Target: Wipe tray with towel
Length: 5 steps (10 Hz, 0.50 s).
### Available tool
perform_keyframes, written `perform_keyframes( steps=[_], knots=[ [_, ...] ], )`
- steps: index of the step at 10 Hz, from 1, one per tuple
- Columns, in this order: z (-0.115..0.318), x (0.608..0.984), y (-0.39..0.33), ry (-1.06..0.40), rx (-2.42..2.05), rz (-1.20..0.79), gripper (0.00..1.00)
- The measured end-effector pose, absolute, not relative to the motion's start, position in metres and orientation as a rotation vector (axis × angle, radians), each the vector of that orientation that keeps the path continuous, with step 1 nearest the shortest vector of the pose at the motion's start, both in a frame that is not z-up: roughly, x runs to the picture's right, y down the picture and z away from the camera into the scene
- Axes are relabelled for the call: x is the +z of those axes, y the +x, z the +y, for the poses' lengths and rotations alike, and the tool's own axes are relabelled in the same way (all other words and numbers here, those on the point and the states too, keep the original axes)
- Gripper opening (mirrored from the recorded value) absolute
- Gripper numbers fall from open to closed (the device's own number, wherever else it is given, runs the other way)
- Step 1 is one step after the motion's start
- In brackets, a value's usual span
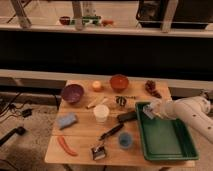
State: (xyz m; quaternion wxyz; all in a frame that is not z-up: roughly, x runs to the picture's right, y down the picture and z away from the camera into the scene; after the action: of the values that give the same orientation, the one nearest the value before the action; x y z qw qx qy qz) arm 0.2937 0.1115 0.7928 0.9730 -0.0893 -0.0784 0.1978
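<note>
A green tray (167, 145) lies on the right side of the wooden table (82, 135). My white arm reaches in from the right. My gripper (150, 111) is over the tray's far left corner. A pale, crumpled patch that looks like the towel (149, 106) sits at the gripper's tip, well above the tray floor. I cannot make out how it is held.
Left of the tray are a black object (127, 116), a black-handled brush (111, 132), a blue cup (125, 140) and a white cup (101, 113). Further off are a purple bowl (72, 93), an orange bowl (119, 81), a blue cloth (66, 120) and a red chili (66, 145).
</note>
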Motion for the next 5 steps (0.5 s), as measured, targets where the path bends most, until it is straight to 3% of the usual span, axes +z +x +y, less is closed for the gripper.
perform_keyframes(
  steps=[5],
  knots=[
    [0.127, 0.801, 0.287, -0.247, 0.389, -0.211, 0.00]
  ],
)
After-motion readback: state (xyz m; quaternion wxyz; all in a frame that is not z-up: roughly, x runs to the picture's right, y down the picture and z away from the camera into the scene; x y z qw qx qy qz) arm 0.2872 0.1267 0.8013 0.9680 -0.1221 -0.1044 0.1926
